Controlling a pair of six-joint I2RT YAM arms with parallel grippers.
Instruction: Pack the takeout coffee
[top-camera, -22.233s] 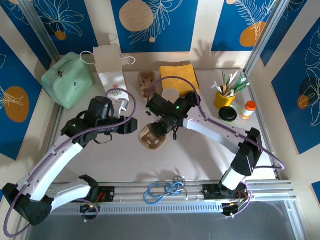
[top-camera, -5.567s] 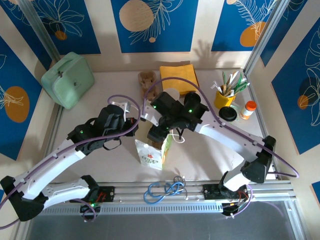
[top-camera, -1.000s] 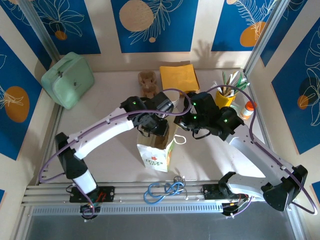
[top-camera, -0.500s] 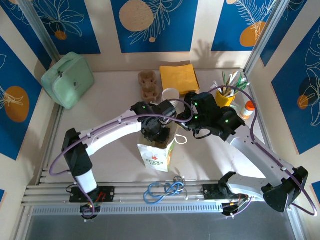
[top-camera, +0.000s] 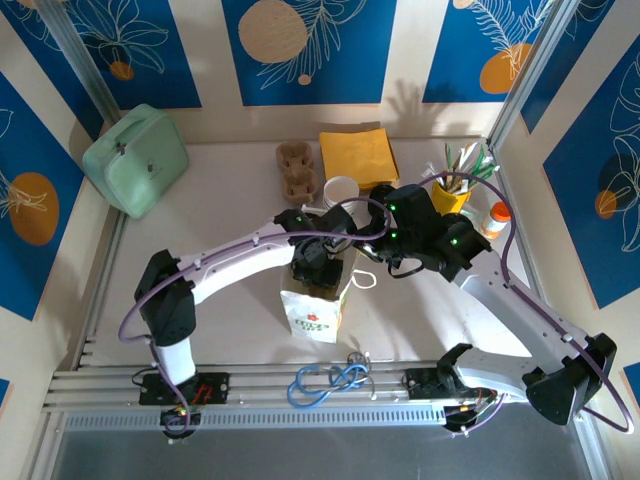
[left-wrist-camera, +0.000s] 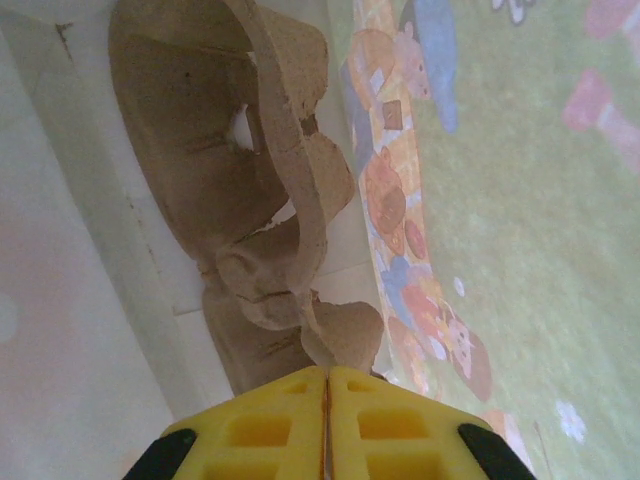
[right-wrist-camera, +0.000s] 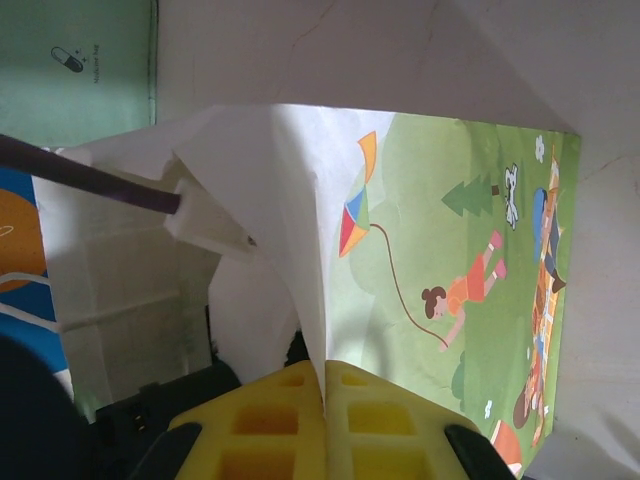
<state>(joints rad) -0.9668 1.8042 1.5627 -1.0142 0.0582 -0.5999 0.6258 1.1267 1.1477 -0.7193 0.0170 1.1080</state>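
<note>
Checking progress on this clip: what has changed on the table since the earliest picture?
The paper bag moved from the back left to the front centre. The cup carrier went from the right gripper into the bag, the left fingers shut on it. The right fingers now pinch the bag's rim. Green case, napkins and white cup stayed put.

Paper bag (top-camera: 313, 312): white, with a colourful cartoon park scene printed on its side. It stands upright with its top open, a little toward 6 o'clock from the middle of the worktop (top-camera: 200, 240).
Cup carrier (left-wrist-camera: 250, 200): brown moulded pulp, inside the bag, standing on edge between the bag's walls.
Paper cup (top-camera: 340, 190): white, upright and open, near the bag at its 12 o'clock.
Second carrier (top-camera: 297, 170): the same brown pulp, lying flat just beside the cup at its 11 o'clock.
</note>
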